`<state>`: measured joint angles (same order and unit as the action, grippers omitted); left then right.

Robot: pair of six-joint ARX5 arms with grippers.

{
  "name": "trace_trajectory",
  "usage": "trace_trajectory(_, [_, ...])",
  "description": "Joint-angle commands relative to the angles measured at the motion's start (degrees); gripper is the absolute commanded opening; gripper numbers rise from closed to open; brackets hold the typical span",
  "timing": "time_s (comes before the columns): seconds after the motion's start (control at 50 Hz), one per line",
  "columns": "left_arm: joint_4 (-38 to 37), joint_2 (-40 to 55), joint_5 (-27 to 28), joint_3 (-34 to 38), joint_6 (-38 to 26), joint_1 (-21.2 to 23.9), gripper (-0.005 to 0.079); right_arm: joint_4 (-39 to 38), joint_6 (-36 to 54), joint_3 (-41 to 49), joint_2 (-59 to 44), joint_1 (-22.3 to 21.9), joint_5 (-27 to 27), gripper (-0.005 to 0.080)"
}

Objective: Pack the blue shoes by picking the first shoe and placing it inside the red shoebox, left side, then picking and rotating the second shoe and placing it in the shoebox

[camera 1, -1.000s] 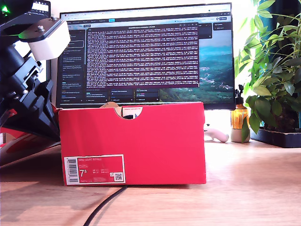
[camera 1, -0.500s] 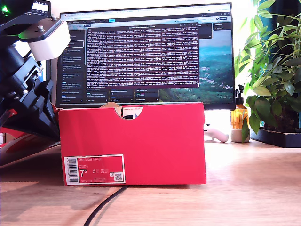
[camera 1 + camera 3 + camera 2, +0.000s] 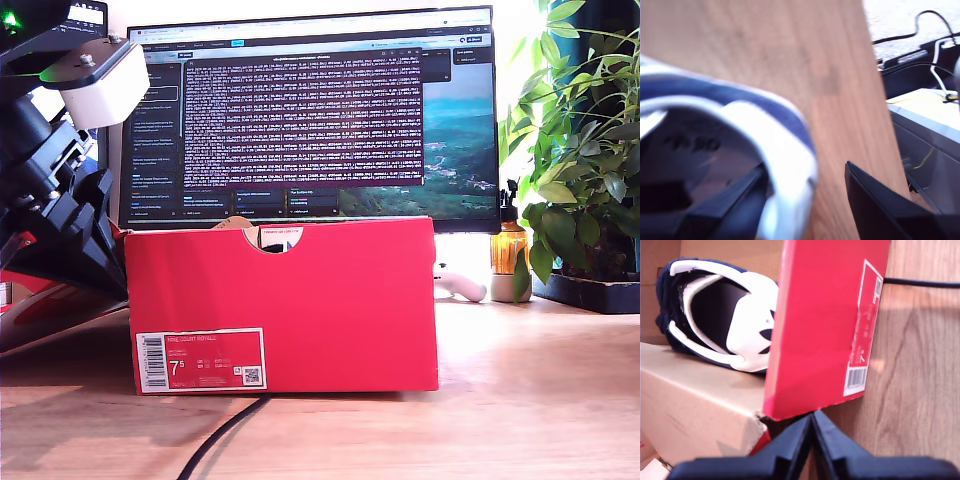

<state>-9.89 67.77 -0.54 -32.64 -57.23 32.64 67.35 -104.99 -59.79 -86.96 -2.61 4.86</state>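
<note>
My first gripper hangs with fingers pressed together, empty, beside the red shoebox (one blue shoe inside). My second gripper straddles the other shoe's heel collar; grip uncertain.

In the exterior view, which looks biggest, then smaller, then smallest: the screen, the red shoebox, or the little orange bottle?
1. The screen looks biggest.
2. The red shoebox comes next, though it stands nearer the camera.
3. The orange bottle looks smallest.
</note>
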Motion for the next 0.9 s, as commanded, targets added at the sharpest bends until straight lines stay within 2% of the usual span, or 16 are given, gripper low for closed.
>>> trace_trajectory(0.0, [0.81, 0.52, 0.11, -0.37, -0.15, 0.11, -0.0018, 0.48, -2.21, 2.19, -0.76, -0.04, -0.46, 0.0416])
trace_trajectory(0.06, [0.81, 0.52, 0.11, -0.37, -0.15, 0.11, -0.0018, 0.13, -3.54, 2.82, -0.76, -0.04, -0.98, 0.0314])
trace_trajectory(0.18, [0.79, 0.52, 0.11, -0.37, -0.17, 0.11, -0.0018, 0.92, -6.32, 3.23, -0.76, -0.04, -2.05, -0.0003])
trace_trajectory(0.2, [0.76, 0.52, 0.11, -0.37, -0.17, 0.11, -0.0018, 1.18, -6.58, 3.23, -0.76, -0.04, -2.12, -0.0021])
trace_trajectory(0.36, [0.79, 0.52, 0.11, -0.37, -0.17, 0.11, -0.0018, 1.86, -5.22, 3.19, -0.74, -0.04, -2.67, -0.0011])
trace_trajectory(0.66, [0.81, 0.52, 0.11, -0.37, -0.15, 0.11, -0.0018, 3.65, 6.21, 2.40, -0.52, -0.04, -2.54, -0.0011])
trace_trajectory(0.88, [0.79, 0.52, 0.11, -0.37, -0.17, 0.11, -0.0018, 9.81, 16.48, -2.71, -0.35, -0.04, 2.36, -0.0011])
